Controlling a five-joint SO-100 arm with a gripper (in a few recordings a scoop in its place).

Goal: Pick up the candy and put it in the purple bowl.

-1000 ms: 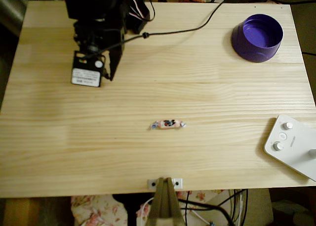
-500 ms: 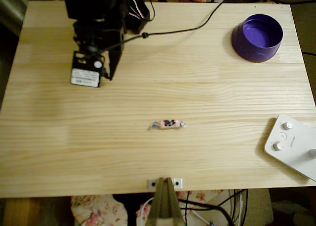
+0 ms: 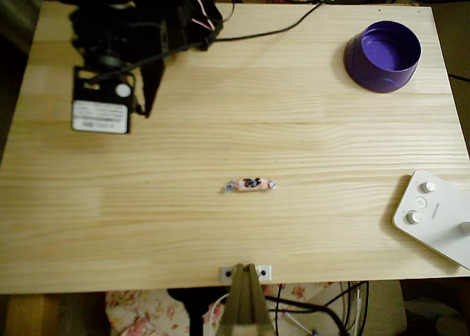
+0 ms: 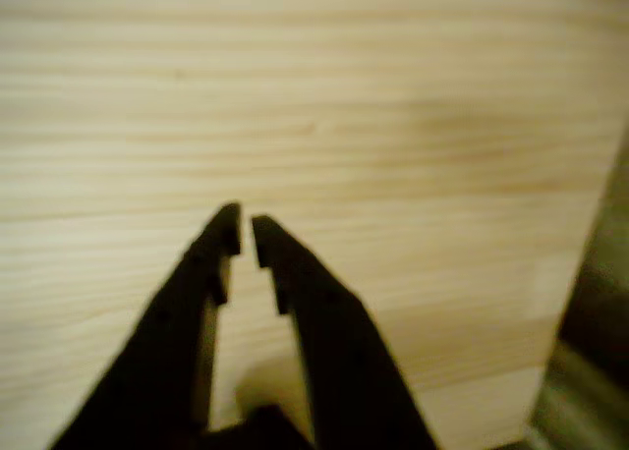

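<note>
so far nothing is done: the candy (image 3: 250,184) lies mid-table, well apart from the purple bowl (image 3: 382,56) far right; the gripper (image 4: 246,232), fingers nearly closed and empty, hangs far left.

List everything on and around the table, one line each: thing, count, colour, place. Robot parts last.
candy: one, pinkish-white with dark markings, lying near the middle of the table in the overhead view, apart from everything else.
purple bowl: one, purple, upper right corner of the table in the overhead view, nothing visible inside.
white device with round knobs: one, white, lower right edge of the table.
table: one, light wood.
metal bracket: one, grey, at the middle of the table's bottom edge.
cables: black, running along the top of the table.
arm: one, black, upper left, carrying a white label.
hand: one, black, fingertips nearly together with a narrow gap, holding nothing, over bare wood.
</note>
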